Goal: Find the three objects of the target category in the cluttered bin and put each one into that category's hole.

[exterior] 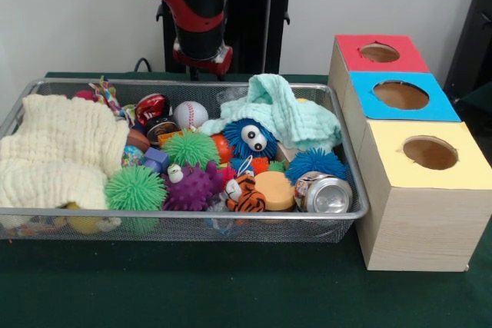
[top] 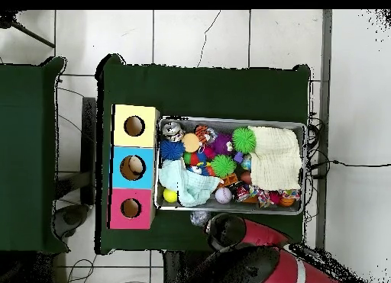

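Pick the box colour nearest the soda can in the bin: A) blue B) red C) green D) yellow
D: in the front view the soda can lies in the bin's corner right beside the yellow box, while the blue box and red box sit farther back.

I'm looking at a robot lab, not a home. A red and black arm [exterior: 188, 1] on a black pedestal [exterior: 246, 24] stands behind a table [exterior: 231, 289] draped in green cloth, against a bare white wall [exterior: 69, 13]. From overhead I see a pale tiled floor [top: 198, 36] with cables [top: 340, 162] trailing across it and a second green table [top: 27, 150] alongside. The staged props fit: a wire bin [exterior: 192, 224] of toys beside a wooden box [exterior: 419, 213] with three coloured holes.
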Robot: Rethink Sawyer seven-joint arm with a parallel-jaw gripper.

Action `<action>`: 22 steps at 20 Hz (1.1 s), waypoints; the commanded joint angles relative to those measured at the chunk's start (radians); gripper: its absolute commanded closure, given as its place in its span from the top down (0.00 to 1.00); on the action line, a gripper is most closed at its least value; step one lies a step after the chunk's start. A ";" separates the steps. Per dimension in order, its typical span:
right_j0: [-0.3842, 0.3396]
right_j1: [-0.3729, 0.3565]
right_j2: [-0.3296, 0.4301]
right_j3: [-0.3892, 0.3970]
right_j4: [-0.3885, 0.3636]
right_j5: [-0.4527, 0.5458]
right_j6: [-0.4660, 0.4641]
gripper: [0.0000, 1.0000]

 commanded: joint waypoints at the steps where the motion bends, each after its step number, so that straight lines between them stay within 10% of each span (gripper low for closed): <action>1: -0.023 0.034 0.105 -0.171 -0.026 -0.042 0.032 1.00; 22: -0.029 0.037 0.105 -0.153 -0.031 -0.082 0.065 1.00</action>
